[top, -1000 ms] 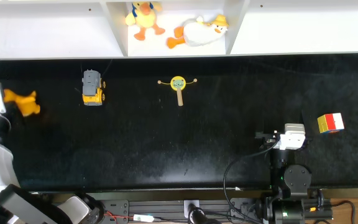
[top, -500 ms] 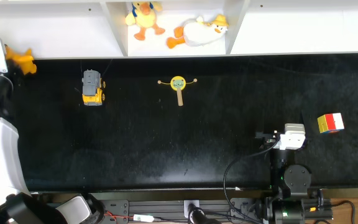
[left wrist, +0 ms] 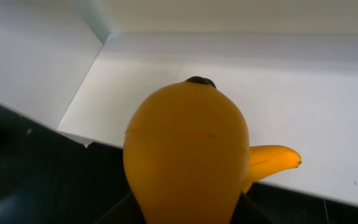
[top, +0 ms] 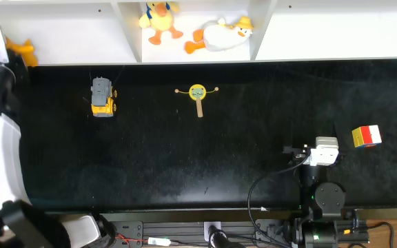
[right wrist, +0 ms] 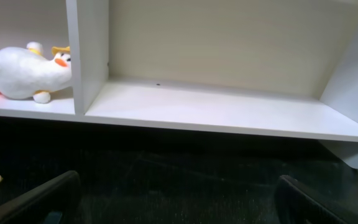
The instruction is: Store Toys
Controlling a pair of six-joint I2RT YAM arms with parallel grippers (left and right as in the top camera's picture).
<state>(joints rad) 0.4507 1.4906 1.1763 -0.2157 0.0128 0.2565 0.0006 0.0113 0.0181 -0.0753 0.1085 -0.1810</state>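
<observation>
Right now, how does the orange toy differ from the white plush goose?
The orange toy is held in the left gripper at the left compartment of the shelf; the white plush goose lies stored in the middle one. The orange toy looks smooth and glossy; the white plush goose soft. Both are toys at the shelf.

shelf [top: 60,41] stands behind the table [top: 185,158], along its far edge | middle compartment: standing plush duck [top: 159,17] at left, lying plush duck [top: 219,34] just beside at right | orange toy [left wrist: 185,155] in left gripper [top: 11,52], at front edge of left compartment | on table: toy truck [top: 102,97] left, rattle [top: 198,94] centre, cube [top: 366,136] far right, all well apart
</observation>
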